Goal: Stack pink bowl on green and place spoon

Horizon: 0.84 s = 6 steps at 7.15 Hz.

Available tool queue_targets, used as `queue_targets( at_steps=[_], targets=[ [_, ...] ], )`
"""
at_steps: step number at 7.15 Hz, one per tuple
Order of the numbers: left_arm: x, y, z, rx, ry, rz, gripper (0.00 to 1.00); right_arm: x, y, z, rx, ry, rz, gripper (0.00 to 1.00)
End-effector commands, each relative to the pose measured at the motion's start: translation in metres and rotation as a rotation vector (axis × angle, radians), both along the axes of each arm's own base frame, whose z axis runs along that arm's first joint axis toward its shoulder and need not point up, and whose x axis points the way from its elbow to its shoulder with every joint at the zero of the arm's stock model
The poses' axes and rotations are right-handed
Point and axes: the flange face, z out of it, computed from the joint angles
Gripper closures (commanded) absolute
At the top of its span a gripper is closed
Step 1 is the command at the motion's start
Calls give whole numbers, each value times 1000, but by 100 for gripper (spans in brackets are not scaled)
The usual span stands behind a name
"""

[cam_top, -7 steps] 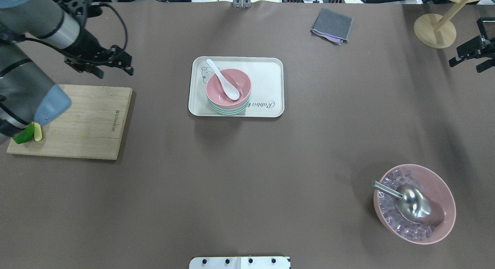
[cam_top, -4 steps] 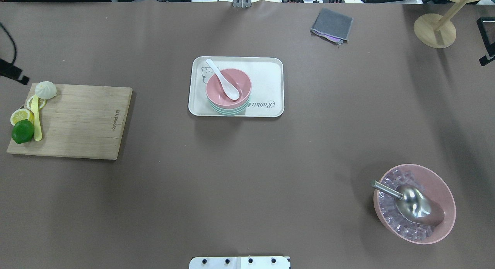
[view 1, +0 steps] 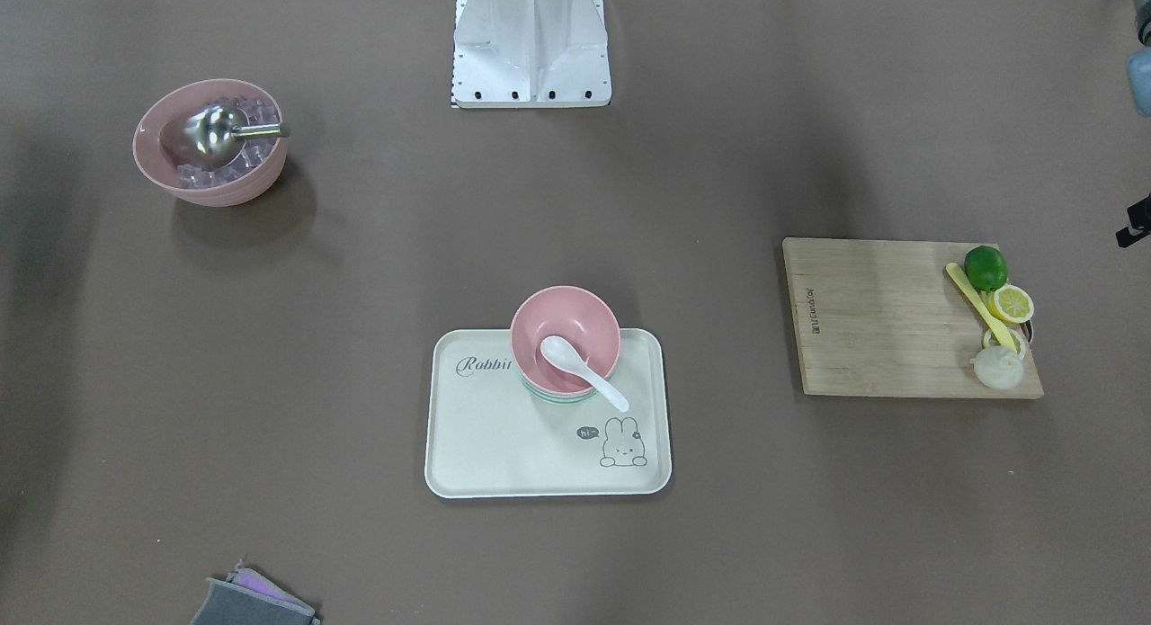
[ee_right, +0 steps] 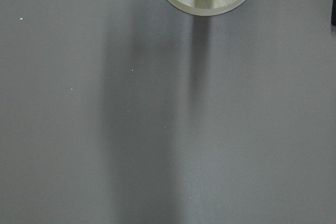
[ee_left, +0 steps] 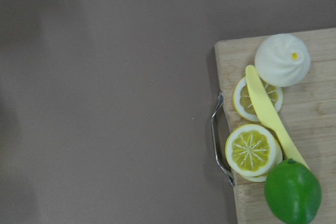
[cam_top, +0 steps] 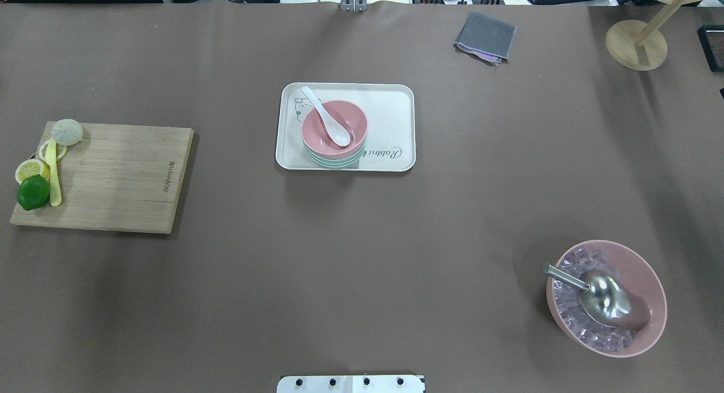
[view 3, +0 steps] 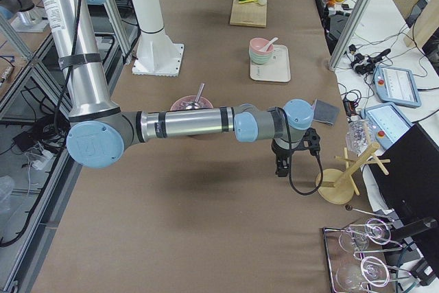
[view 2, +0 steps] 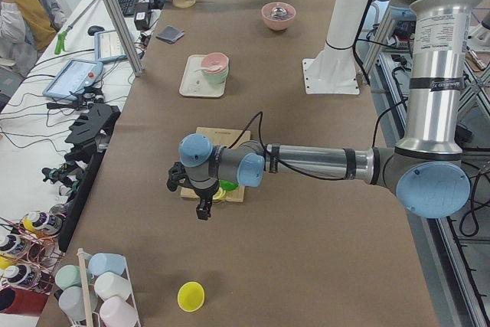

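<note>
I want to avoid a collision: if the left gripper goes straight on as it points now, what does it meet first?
The left gripper would probably meet the bare table, just beside the cutting board; depth is unclear.

The near left arm (view 2: 314,162) stretches low across the table (view 2: 306,266) — its left gripper (view 2: 201,209) hangs beside a wooden cutting board (view 2: 217,138); beyond, a pink bowl (view 2: 216,60) sits on a tray (view 2: 191,84).
</note>
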Motion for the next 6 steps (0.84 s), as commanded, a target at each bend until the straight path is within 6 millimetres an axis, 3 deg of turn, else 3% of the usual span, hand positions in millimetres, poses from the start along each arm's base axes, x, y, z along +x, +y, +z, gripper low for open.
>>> queue_targets(
  at_steps=[1,6],
  targets=[
    [-4,4,3,-16,-6,-4,1,0,1,0,2,0,-1,0],
    [-3,3,5,-69,-11,-5,1,0,0,-1,5,0,-1,0]
  ],
)
